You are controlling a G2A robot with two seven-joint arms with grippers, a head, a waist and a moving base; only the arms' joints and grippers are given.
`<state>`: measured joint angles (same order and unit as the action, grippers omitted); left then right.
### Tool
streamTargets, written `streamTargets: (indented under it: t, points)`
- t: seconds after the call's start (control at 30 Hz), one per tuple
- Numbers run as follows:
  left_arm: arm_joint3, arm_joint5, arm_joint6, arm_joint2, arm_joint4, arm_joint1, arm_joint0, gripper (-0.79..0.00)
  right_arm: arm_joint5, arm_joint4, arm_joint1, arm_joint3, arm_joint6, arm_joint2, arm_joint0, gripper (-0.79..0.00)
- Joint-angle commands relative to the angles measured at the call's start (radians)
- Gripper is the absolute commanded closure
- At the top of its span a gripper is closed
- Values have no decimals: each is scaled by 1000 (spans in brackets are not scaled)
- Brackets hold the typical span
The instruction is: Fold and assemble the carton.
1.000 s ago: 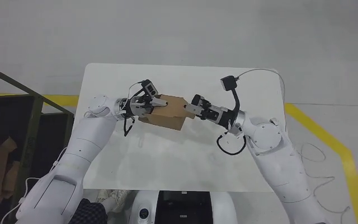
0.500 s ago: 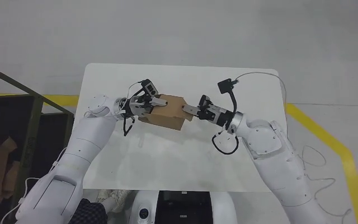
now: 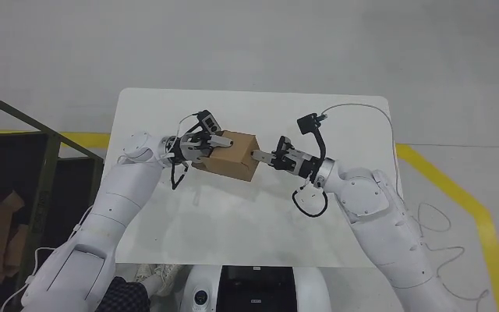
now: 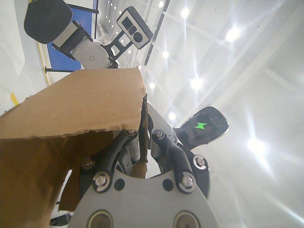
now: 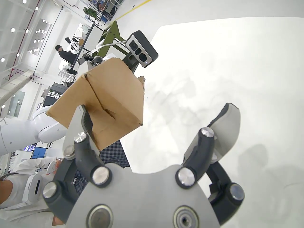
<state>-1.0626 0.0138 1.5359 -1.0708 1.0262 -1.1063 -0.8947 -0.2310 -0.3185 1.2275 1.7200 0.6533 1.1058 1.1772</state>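
A brown carton (image 3: 231,154) is held well above the white table (image 3: 234,226), a little back of its middle. My left gripper (image 3: 209,145) is at the carton's left end, shut on a wall of the carton (image 4: 78,105); its far finger is hidden behind the cardboard. My right gripper (image 3: 265,156) is at the carton's right end and stands open. In the right wrist view one of its fingers (image 5: 83,119) lies against the folded end flap of the carton (image 5: 111,96), while the other finger (image 5: 225,117) is clear of it over the table.
A dark green rack (image 3: 35,152) with cardboard pieces (image 3: 9,226) stands off the table's left side. A white cable (image 3: 359,104) loops over the back right of the table. The table's front half is bare.
My right gripper has moved left and turned in against the carton's right end, and the flap that stuck out there now lies folded in. My left gripper has kept still.
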Motion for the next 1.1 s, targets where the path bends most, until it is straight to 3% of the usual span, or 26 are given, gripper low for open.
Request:
streamTargets:
  t: [0.0, 1.07]
  points:
    - [-2, -2, 0, 2, 0, 1, 0, 0, 1, -4, 0, -1, 0, -4, -2, -785]
    - [15, 18, 0, 25, -7, 4, 15, 0, 4, 17, 2, -28, -10, -28, -27, -785]
